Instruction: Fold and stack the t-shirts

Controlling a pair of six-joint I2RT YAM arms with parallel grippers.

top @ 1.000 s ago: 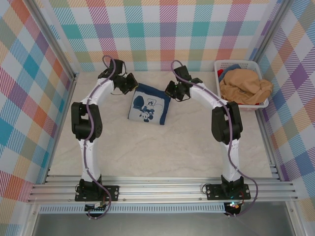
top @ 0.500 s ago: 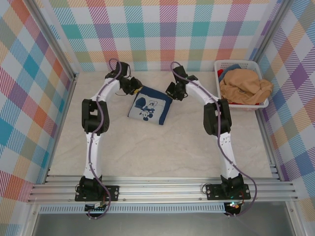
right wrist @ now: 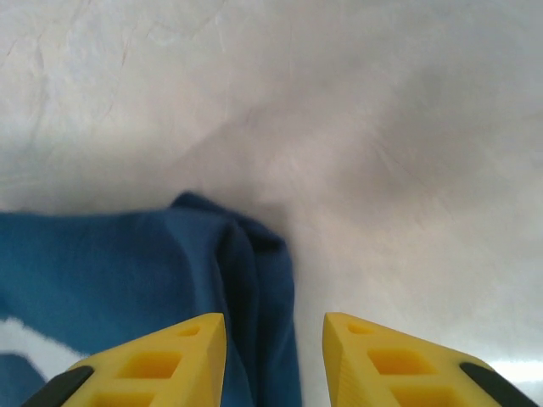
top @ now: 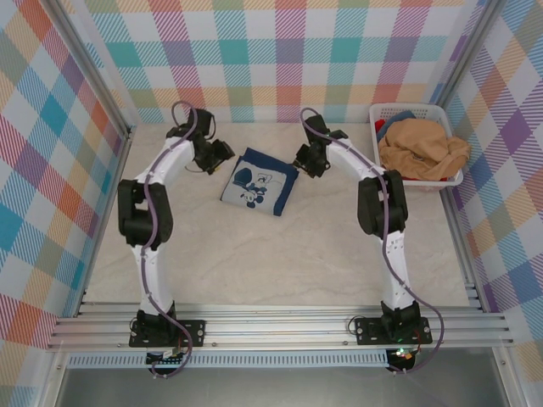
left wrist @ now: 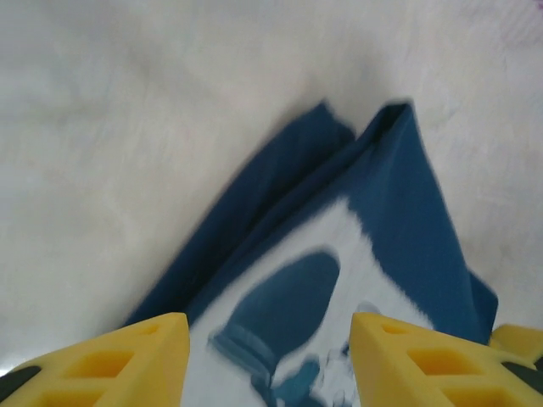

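The navy t-shirt (top: 257,181) lies folded into a small rectangle on the table, its whitish print facing up. My left gripper (top: 222,154) hovers at the shirt's far left corner. In the left wrist view that gripper (left wrist: 270,360) is open, its yellow fingers (left wrist: 127,360) spread above the printed cloth (left wrist: 407,212). My right gripper (top: 303,161) is at the far right corner. In the right wrist view it (right wrist: 274,360) is open over the folded edge (right wrist: 127,263), gripping nothing. The tan-orange t-shirt (top: 420,148) lies crumpled in the basket.
The white slotted basket (top: 390,108) stands at the back right against the wall, with red and blue cloth (top: 388,127) under the tan shirt. Checked walls close in the back and both sides. Bare tabletop (top: 271,254) stretches in front of the folded shirt.
Both grippers have gone from shut to open and let go of the navy shirt's far corners. The left gripper has drawn back to the left, the right one slightly right.
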